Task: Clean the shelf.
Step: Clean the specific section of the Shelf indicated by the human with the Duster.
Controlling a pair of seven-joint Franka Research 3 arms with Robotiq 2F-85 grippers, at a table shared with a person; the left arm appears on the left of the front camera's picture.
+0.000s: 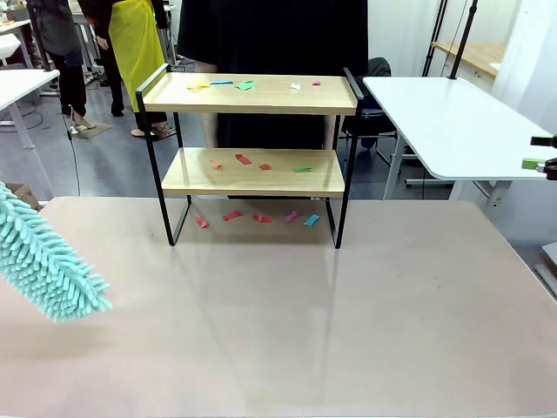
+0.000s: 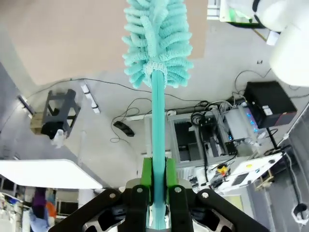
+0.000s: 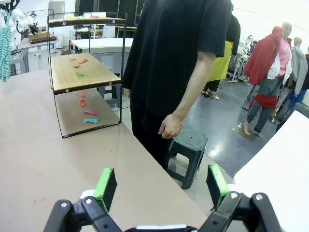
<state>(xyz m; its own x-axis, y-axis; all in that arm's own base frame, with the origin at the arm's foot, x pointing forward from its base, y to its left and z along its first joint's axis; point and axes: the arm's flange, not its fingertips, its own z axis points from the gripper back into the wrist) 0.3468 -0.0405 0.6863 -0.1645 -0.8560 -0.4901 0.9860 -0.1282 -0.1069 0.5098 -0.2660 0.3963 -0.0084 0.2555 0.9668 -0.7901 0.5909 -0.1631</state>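
Left gripper (image 2: 158,170) is clamped tight on the teal handle of a fluffy duster (image 2: 157,43). The duster head sticks straight out past its fingertips, low over the beige table (image 1: 305,331). Right gripper (image 3: 161,186) has its jaws spread wide and empty, off the table edge. The shelf (image 1: 261,103) stands well ahead of both grippers, with paper scraps (image 1: 243,159) on both boards and under it. Person's hand (image 3: 170,126) hangs well beyond the right fingers.

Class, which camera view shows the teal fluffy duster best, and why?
The left wrist view: the teal fluffy duster shows from head down to its handle, clamped in the left gripper. The front view catches its head at the left edge; the right wrist view, a distant sliver.
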